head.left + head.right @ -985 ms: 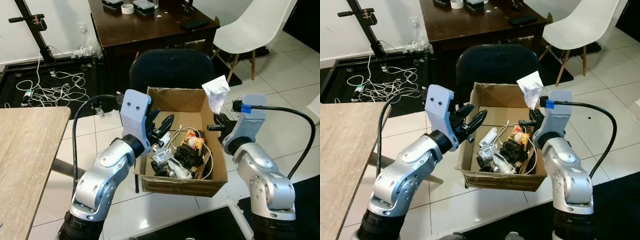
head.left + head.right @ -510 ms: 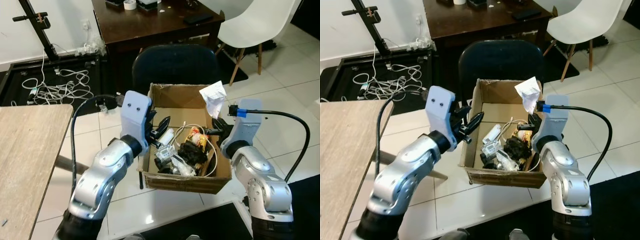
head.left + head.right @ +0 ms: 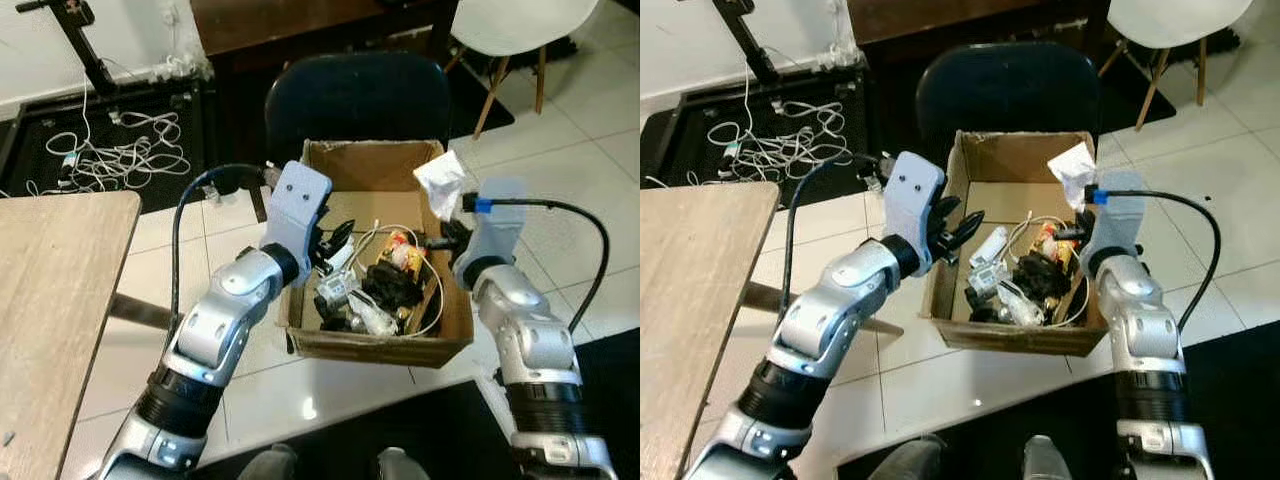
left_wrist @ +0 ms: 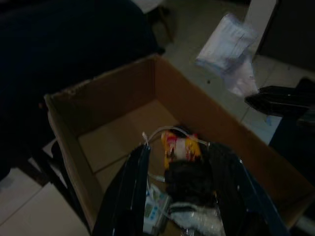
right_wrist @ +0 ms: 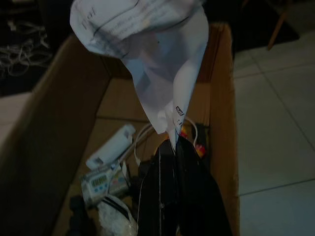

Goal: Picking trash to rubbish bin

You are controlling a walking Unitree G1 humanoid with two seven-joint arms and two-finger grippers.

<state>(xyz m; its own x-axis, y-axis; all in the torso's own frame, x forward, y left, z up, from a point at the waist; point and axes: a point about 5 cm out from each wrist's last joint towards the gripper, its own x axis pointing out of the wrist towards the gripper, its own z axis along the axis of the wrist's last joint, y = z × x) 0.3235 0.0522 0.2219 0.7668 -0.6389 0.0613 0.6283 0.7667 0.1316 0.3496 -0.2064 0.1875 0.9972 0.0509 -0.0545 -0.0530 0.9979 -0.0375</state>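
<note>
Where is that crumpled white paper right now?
The crumpled white paper is pinched in the right gripper, held up over the cardboard box's right edge.

A white tiled floor (image 3: 570, 170) carries a dark chair with an open cardboard box (image 3: 345, 347) of trash on it, and tangled white cables (image 3: 115, 155).

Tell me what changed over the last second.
The head camera tilted down and closer, so the whole scene shifted. The left claw reached further over the cardboard box. Unchanged: the right claw stays shut on the crumpled paper above the box's right wall; nothing dropped yet.
</note>
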